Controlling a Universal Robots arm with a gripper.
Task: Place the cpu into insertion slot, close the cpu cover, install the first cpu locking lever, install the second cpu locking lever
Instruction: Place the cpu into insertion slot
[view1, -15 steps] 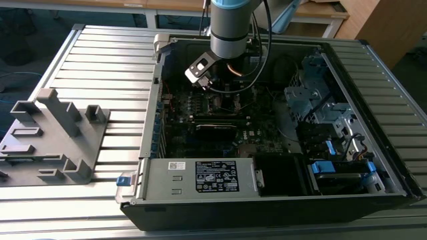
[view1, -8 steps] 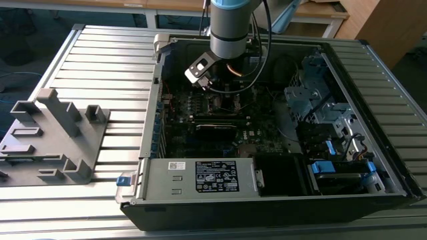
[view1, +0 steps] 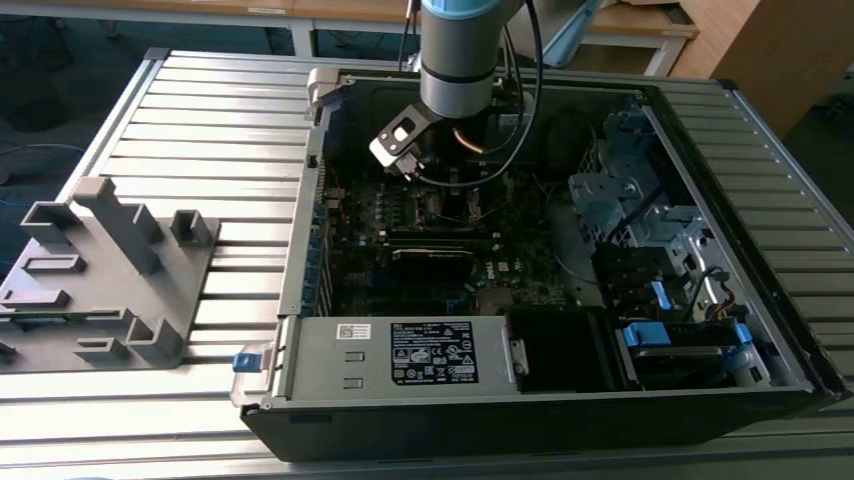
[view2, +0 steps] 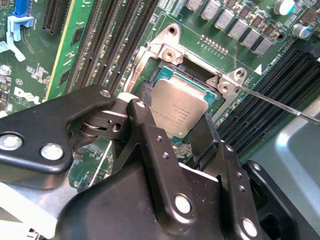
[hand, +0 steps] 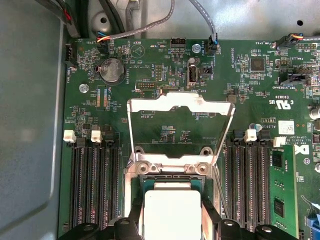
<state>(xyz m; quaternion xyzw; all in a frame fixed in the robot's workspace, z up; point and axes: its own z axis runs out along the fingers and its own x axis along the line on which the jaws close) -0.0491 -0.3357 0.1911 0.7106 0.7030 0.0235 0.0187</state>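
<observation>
Claw (view2: 172, 119) gripping the cpu (view2: 178, 106), fingers (view2: 147, 127) set against two opposite edges, with the chip directly over the slot (view2: 191, 75); whether it is fully seated cannot be told. In the first wrist view the cover (hand: 145, 104) stands hinged open just beyond the slot; in the second wrist view a thin lever (view2: 280, 104) lies swung clear. Judged stage: placing the cpu is in hand, while the cover and both levers are not yet done. Surrounding: motherboard (hand: 165, 65), open case (view1: 307, 350), slatted desk (view1: 200, 120)
</observation>
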